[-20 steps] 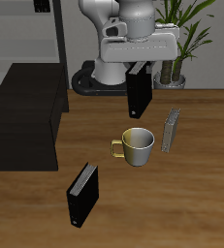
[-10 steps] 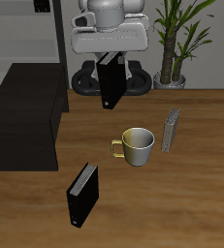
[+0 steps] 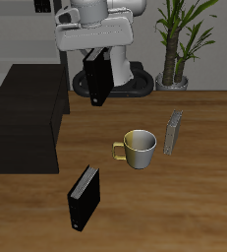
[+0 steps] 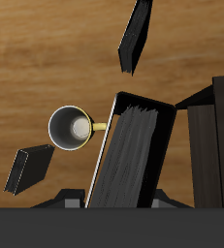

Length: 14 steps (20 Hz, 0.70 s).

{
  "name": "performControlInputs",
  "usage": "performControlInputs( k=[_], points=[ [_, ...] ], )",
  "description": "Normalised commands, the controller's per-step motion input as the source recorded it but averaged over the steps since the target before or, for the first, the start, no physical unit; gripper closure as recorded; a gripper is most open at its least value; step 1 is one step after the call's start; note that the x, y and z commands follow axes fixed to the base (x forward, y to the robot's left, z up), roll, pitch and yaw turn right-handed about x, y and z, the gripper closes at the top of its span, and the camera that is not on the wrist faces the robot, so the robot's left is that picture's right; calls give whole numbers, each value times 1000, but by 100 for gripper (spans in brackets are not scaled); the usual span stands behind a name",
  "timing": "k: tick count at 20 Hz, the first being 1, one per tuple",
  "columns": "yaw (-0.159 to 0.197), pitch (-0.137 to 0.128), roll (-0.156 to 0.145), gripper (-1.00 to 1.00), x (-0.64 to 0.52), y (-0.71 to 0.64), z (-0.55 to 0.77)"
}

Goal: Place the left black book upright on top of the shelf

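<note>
My gripper (image 3: pixel 95 56) is shut on the top of the left black book (image 3: pixel 97 77), which hangs slightly tilted in the air above the back of the table. The wrist view shows the same book (image 4: pixel 133 155) close up between my gripper's (image 4: pixel 118 200) fingers. The shelf (image 3: pixel 22 110), a low black cabinet, stands beside the book and below it; its dark side also shows in the wrist view (image 4: pixel 216 136). The held book is off to the side of the shelf's flat top, not over it.
A second black book (image 3: pixel 83 197) stands near the table's front edge. A yellow mug (image 3: pixel 138 148) sits mid-table with a thin grey book (image 3: pixel 174 133) upright beside it. At the back are a grey open rack (image 3: pixel 27 30) and a potted plant (image 3: pixel 179 39).
Over the last second my gripper has carried the black book up and sideways, from behind the mug toward the shelf. Everything on the table stayed put.
</note>
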Motion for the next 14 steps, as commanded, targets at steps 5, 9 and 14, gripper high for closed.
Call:
performControlInputs(
  k=[5,9,14],
  points=[
    [33,1,-11,100,-64,-434,-12],
    [-1,-22,-17,100,-125,-456,104],
    [21,-23,4,100,-134,-374,109]
  ],
)
